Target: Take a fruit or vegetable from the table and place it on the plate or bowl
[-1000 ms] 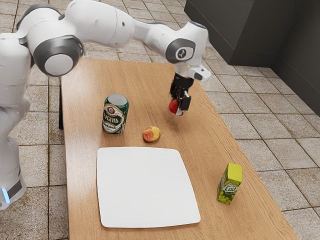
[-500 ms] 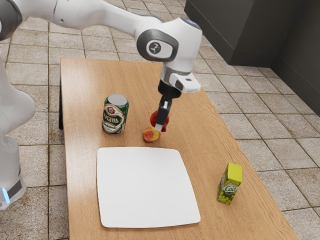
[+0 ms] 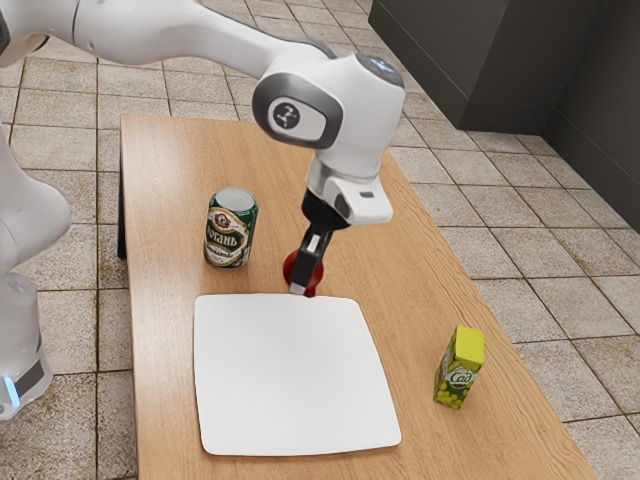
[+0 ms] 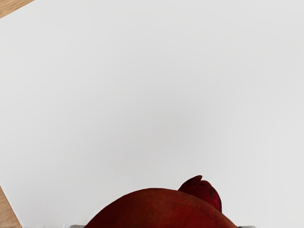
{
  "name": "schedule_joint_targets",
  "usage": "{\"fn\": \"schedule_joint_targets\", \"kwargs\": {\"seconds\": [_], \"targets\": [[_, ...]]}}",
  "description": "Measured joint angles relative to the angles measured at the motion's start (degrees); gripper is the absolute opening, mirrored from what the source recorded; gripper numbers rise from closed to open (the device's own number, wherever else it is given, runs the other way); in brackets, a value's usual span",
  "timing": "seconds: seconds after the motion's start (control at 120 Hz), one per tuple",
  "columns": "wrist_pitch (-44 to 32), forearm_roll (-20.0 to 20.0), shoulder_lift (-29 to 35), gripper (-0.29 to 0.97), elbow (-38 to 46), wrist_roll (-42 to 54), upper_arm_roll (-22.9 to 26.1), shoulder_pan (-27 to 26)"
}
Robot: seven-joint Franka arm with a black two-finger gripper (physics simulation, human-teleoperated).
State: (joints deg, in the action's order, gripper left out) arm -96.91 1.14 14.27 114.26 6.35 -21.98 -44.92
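A dark red round fruit with a small crown, like a pomegranate [image 3: 292, 266], sits between my black fingers, and my gripper [image 3: 300, 284] is shut on it. It hangs just above the far edge of the white square plate [image 3: 290, 380] on the wooden table. In the wrist view the red fruit [image 4: 161, 209] is close under my hand, with the white plate [image 4: 142, 95] spread beneath it and a sliver of table wood at the corner.
A green drink can [image 3: 231, 228] stands upright on the table [image 3: 180, 170] near the plate's far corner, on the exterior view's left. A green juice box [image 3: 459, 367] stands to the plate's right. Tiled floor surrounds the table.
My arm has carried the red fruit down and toward the plate, from above the table's far right part to the plate's far edge. The peach is now hidden behind my hand.
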Motion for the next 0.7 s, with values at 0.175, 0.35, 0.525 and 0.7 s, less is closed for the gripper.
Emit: {"fn": "schedule_joint_targets", "kwargs": {"seconds": [0.175, 0.35, 0.525, 0.7], "targets": [[0.1, -0.2, -0.4, 0.39, -0.1, -1.5, 2.6, 0.0], [0.0, -0.8, -1.6, 0.60, -0.2, -2.5, 2.6, 0.4], [0.1, 1.2, -2.3, 0.65, -0.7, -3.1, -2.0, 0.9], [-3.7, -9.5, -3.6, 0.67, -5.9, 7.7, -24.8, 1.8]]}}
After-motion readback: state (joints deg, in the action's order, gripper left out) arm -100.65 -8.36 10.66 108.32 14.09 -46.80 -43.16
